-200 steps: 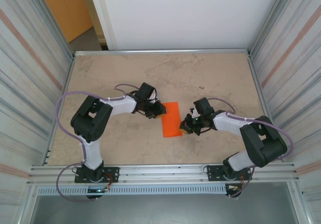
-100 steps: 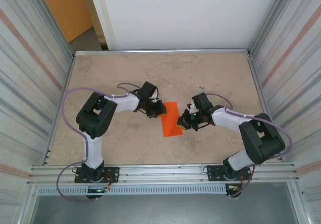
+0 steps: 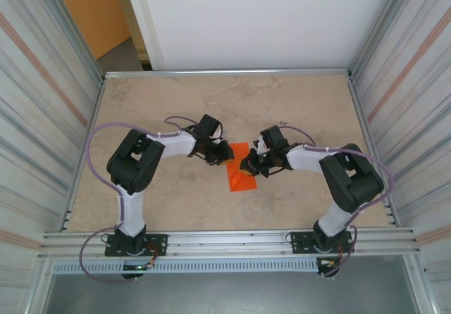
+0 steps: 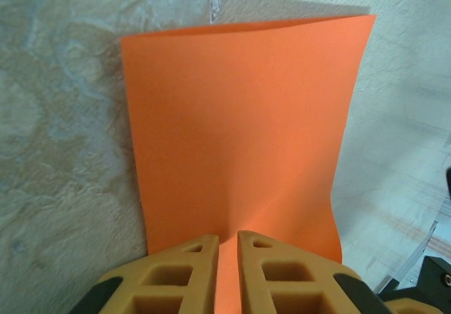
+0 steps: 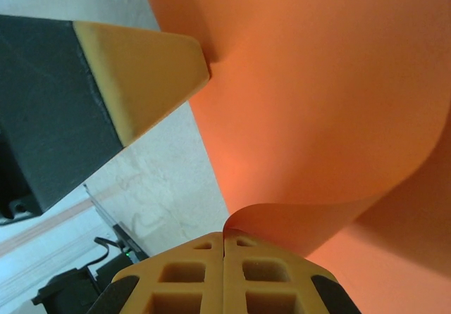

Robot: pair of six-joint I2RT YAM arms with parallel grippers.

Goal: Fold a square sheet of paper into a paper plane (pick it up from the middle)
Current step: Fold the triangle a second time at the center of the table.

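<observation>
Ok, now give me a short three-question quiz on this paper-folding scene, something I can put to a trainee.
1. True or false: the right gripper stands wide open, clear of the paper.
2. Pick one. The square sheet of paper is: A, lying flat and untouched; B, curled over where the right gripper pinches its edge; C, folded into a pointed dart.
3. How many grippers, counting the left gripper, are on the sheet?
Key: 1 false; 2 B; 3 two.
</observation>
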